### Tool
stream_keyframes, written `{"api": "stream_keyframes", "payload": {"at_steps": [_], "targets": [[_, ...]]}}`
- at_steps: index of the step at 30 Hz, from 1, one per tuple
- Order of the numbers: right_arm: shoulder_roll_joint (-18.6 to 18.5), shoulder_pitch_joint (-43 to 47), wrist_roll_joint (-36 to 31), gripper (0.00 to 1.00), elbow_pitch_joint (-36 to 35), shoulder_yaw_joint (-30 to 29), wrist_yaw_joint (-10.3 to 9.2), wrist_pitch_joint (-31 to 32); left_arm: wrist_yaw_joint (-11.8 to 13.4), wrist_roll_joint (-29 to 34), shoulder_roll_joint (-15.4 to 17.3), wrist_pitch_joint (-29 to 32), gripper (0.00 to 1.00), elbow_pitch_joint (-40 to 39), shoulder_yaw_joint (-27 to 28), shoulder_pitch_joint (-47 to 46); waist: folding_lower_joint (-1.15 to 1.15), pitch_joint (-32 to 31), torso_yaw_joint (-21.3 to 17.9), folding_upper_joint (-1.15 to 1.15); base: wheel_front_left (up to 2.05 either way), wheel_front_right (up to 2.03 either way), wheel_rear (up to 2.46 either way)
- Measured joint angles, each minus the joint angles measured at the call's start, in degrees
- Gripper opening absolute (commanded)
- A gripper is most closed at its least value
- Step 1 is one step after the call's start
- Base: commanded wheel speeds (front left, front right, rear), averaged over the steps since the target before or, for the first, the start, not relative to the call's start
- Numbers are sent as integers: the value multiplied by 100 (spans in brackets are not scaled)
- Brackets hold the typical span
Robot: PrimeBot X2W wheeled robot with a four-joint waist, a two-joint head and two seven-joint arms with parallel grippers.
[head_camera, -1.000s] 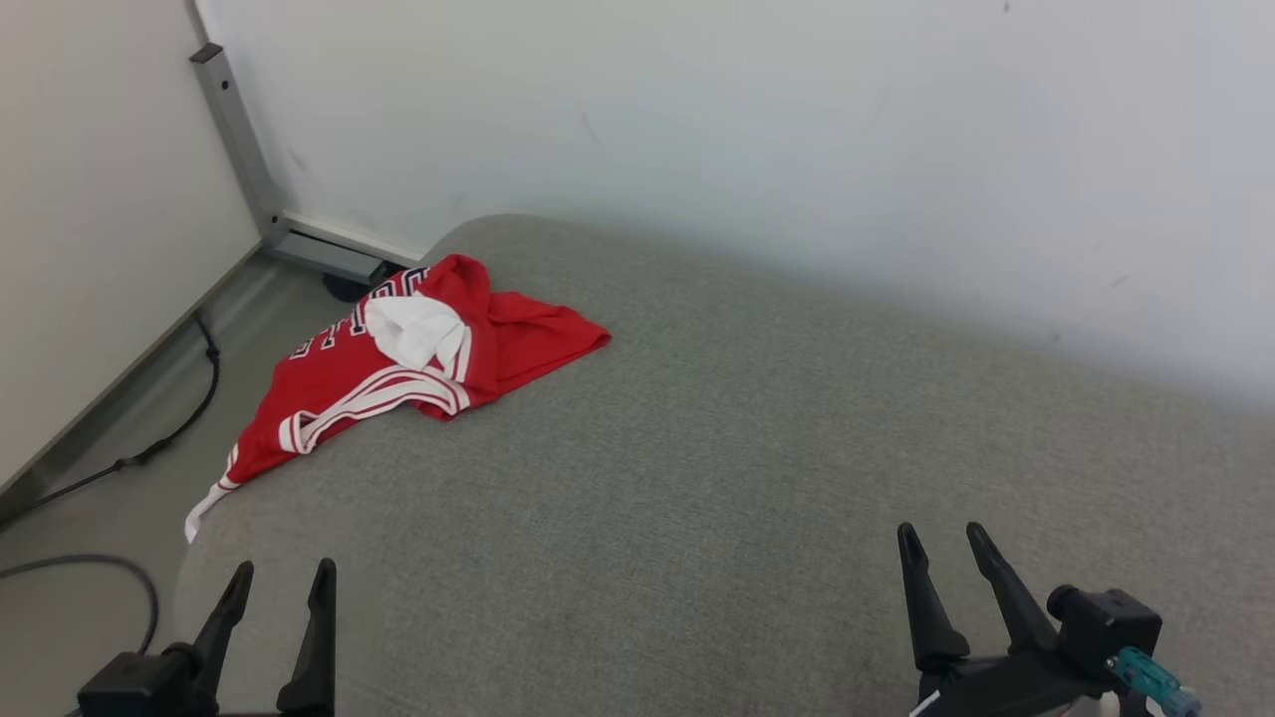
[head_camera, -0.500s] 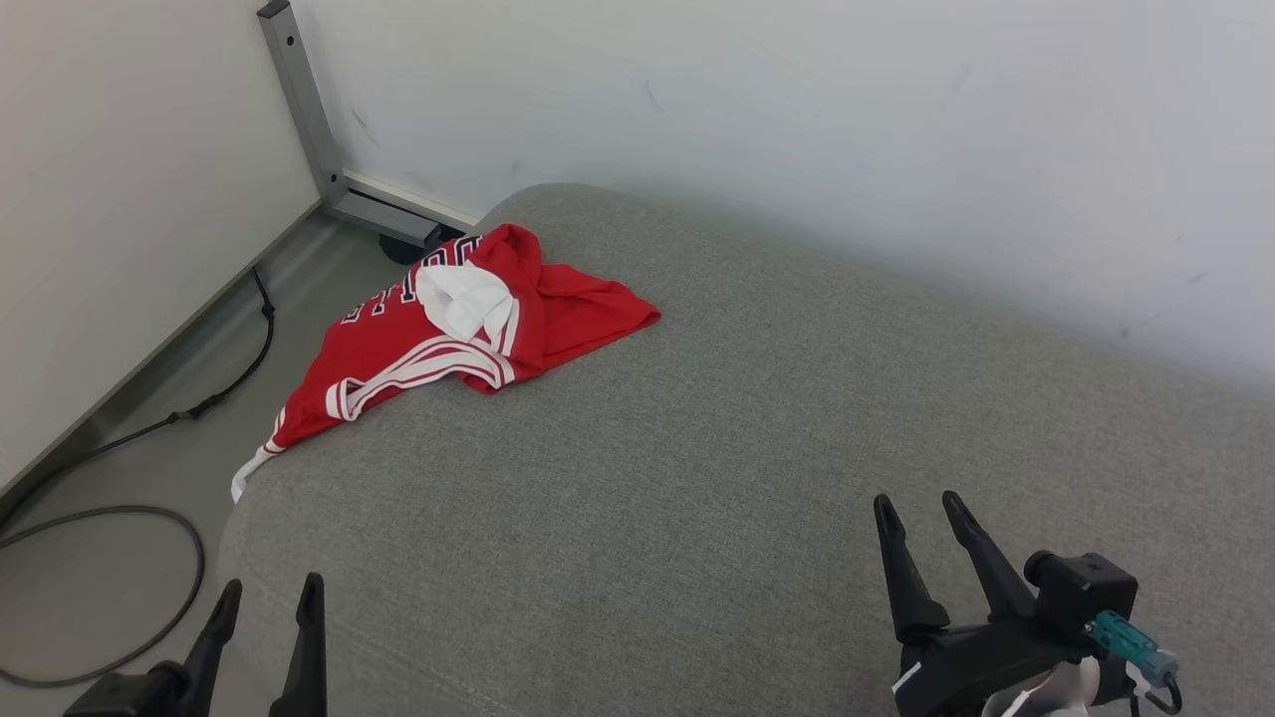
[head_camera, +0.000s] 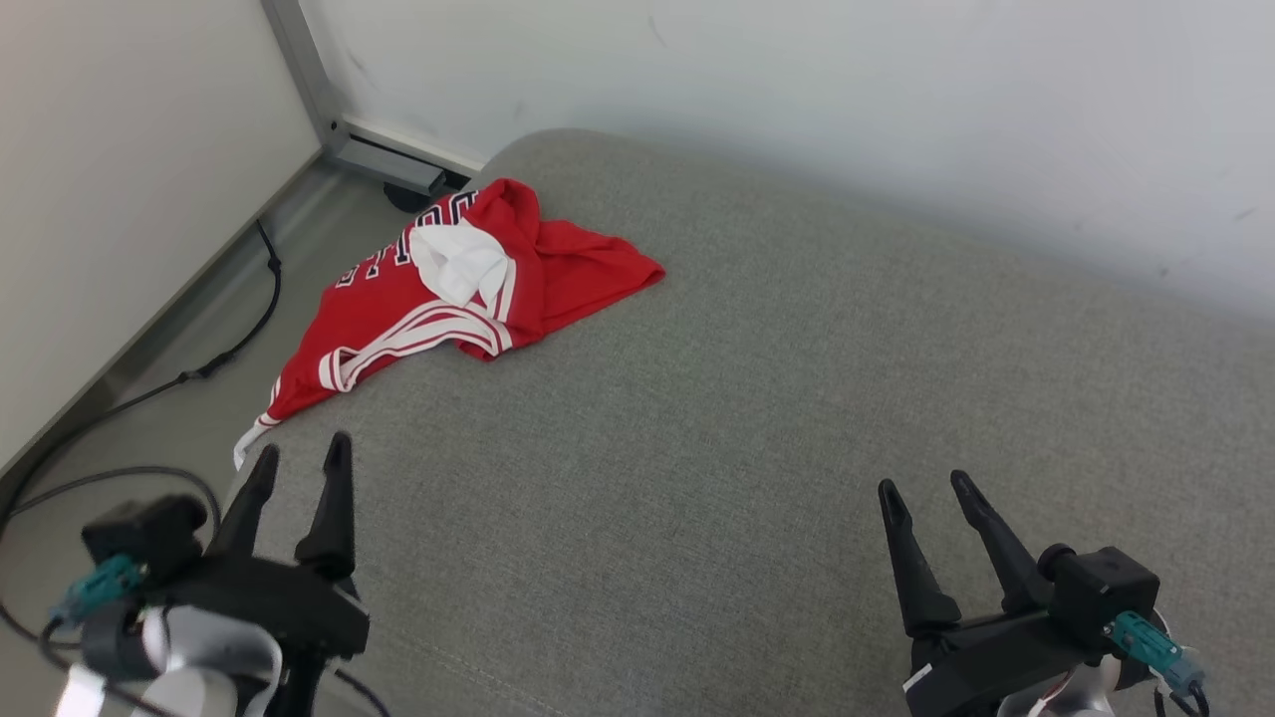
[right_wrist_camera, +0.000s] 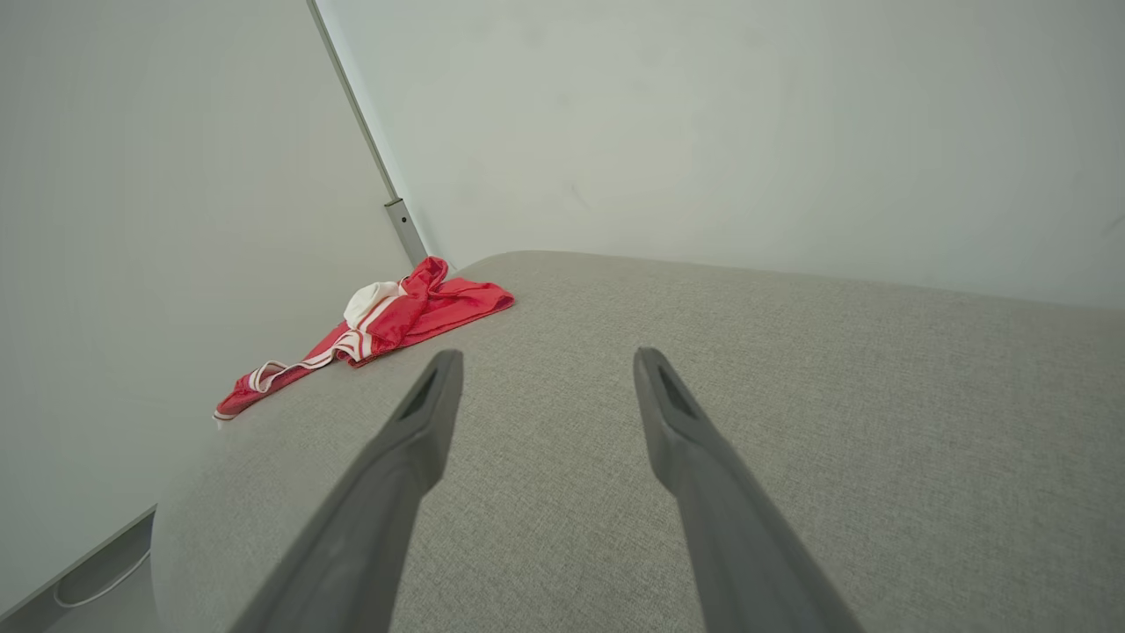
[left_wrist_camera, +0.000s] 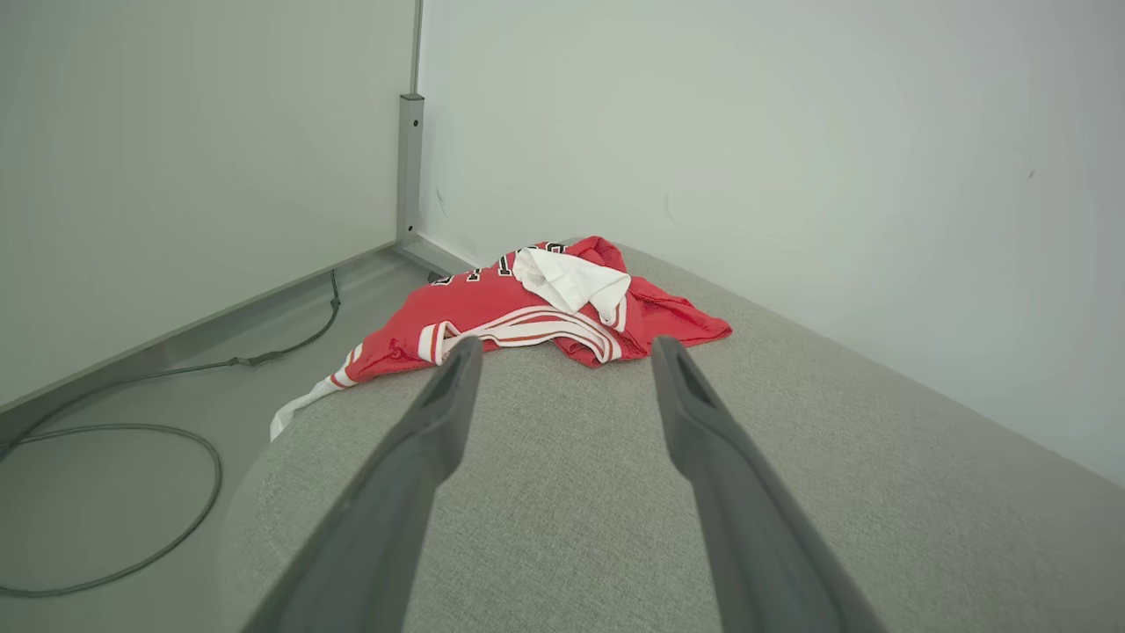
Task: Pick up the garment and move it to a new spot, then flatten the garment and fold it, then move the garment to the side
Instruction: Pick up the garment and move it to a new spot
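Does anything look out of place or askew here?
Yes: the crumpled red jersey with white trim lies bunched at the far left corner of the grey fabric cushion, its striped end drooping over the edge toward the floor.

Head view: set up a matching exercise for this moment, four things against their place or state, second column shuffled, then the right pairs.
Things:
1. garment
2. left claw
3. right claw
4. cable

Places or states:
A. lying on the floor
B. open, over the near right part of the cushion
C. crumpled at the cushion's far left corner, one end hanging over the edge
D. open, at the cushion's near left edge, pointing toward the red cloth

Pairs: 1-C, 2-D, 3-B, 4-A
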Motion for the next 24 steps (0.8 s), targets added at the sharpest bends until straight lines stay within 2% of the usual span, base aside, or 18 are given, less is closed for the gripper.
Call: {"api": "stream_keyframes", "payload": {"at_steps": [5,7,11,18,24], "targets": [[-176,4,-124,100,-383,67,0,158,-118,-189,-140,365,100,632,-86,-831,0,285,-9,0,0,0,0],[-235,3,-202,100,-577,145,1,275,-314,-223,-40,560,100,924,-78,-1124,0,438,-34,0,0,0,0],[-392,11,-394,100,-987,221,0,478,-407,-522,-19,951,100,1424,37,-1569,0,736,-150,0,0,0,0],[-666,-10,-645,100,-1675,240,-26,845,-405,-611,52,1334,100,2012,253,-2417,1,1233,-534,0,0,0,0],[-792,-85,-768,100,-2138,225,-44,1059,-299,-635,120,1421,100,2485,411,-2749,1,1632,-938,0,0,0,0]]}}
